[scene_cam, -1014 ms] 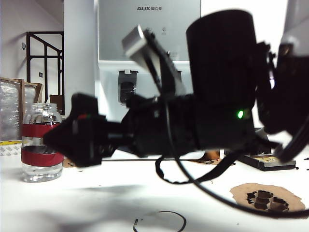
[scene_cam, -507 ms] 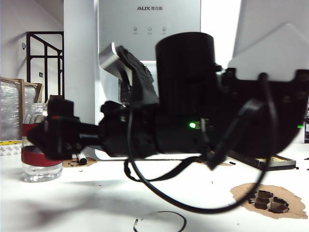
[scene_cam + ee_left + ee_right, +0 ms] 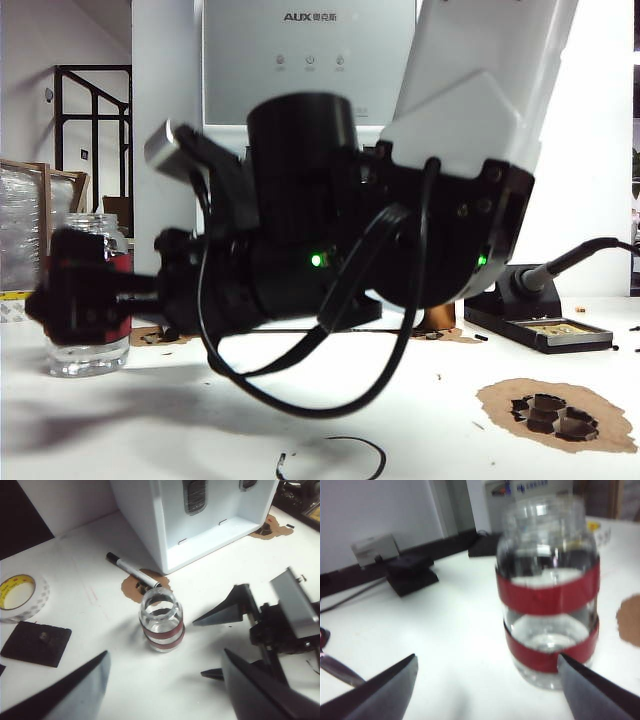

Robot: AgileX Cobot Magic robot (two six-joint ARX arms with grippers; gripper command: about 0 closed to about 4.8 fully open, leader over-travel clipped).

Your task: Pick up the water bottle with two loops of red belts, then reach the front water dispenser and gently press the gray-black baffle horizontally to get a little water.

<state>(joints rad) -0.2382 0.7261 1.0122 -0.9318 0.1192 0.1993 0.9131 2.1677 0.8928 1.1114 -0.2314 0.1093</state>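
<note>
Exterior view: the right gripper (image 3: 75,300) hides most of the water bottle (image 3: 85,355), standing left of the water dispenser (image 3: 310,60). Wrist views: the bottle stands just ahead of the right gripper's wide-open, empty jaws; the left gripper (image 3: 165,690), likewise wide open and empty, hovers high above the table.

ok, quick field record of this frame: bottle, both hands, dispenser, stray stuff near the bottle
bottle: clear wide-mouthed bottle with two red tape bands, upright on the white table, no lid
right hand: right hand open, level with the bottle, not gripping
left hand: left hand open, raised above the table
dispenser: tall white water dispenser with gray panel, behind the bottle
nearby: black-capped marker, tape roll
</note>
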